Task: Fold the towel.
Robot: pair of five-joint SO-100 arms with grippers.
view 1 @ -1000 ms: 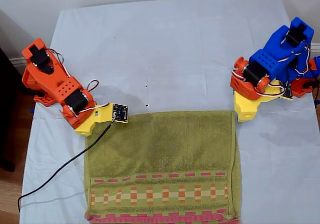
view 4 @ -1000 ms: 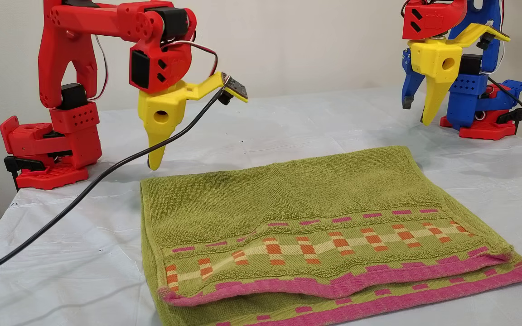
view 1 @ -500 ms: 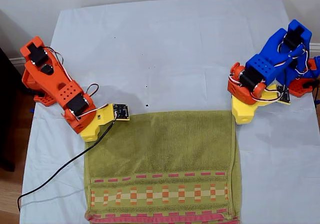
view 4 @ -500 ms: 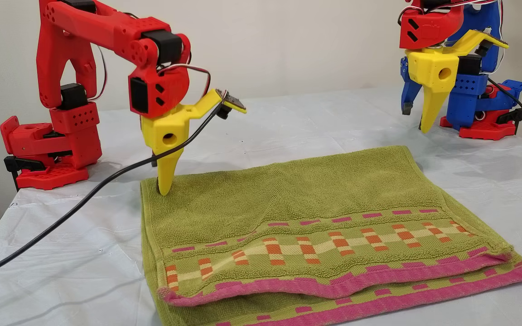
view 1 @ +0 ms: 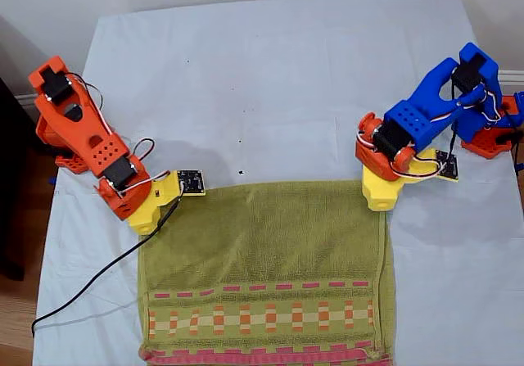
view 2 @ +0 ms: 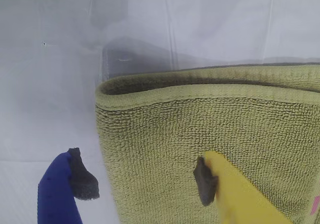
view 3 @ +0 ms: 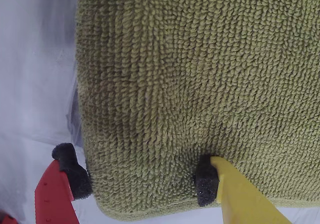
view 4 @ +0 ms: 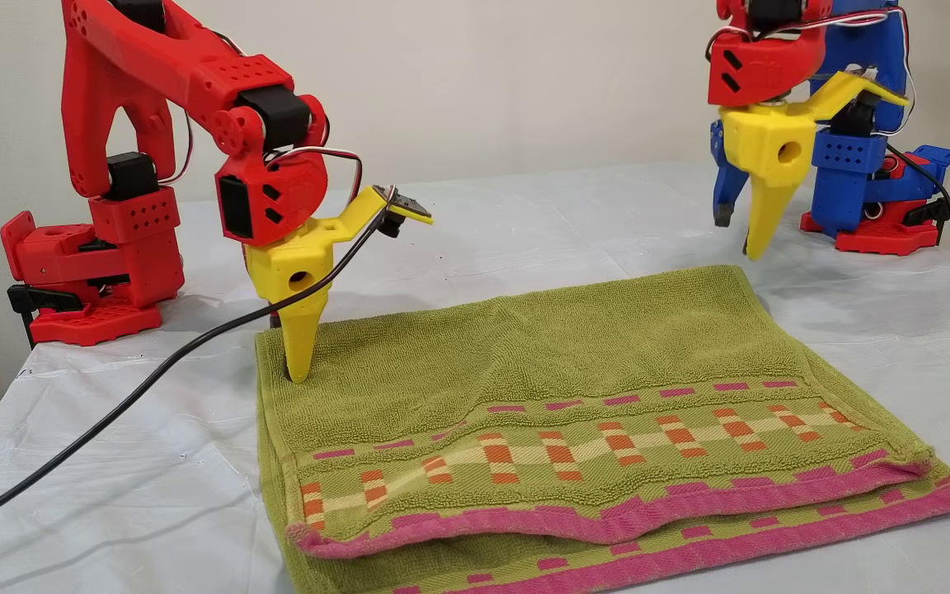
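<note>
The olive-green towel (view 1: 262,259) lies folded in two on the pale sheet, its checked band and pink borders (view 4: 607,511) at the near end. My second gripper (view 3: 140,179), on the red arm at the exterior view's left, is open astride the towel's far corner: the yellow finger (view 4: 298,363) presses on the cloth, the red finger (view 3: 70,174) sits just off the edge. My first gripper (view 2: 143,184), on the blue arm at the exterior view's right, hangs open a little above the other far corner (view 4: 731,272). Its blue finger (view 2: 75,181) is over the sheet and its yellow finger (view 2: 220,184) over the towel.
The white-pale blue sheet (view 1: 270,79) covers the table. A black cable (view 1: 90,280) trails from the second arm's camera across the sheet to the exterior view's lower left. The arm bases (view 4: 87,280) (view 4: 879,223) stand at the sheet's two sides.
The second gripper came down from beside the towel onto its far corner. The first gripper moved lower and toward the exterior view's left, over the other far corner. The towel has not moved.
</note>
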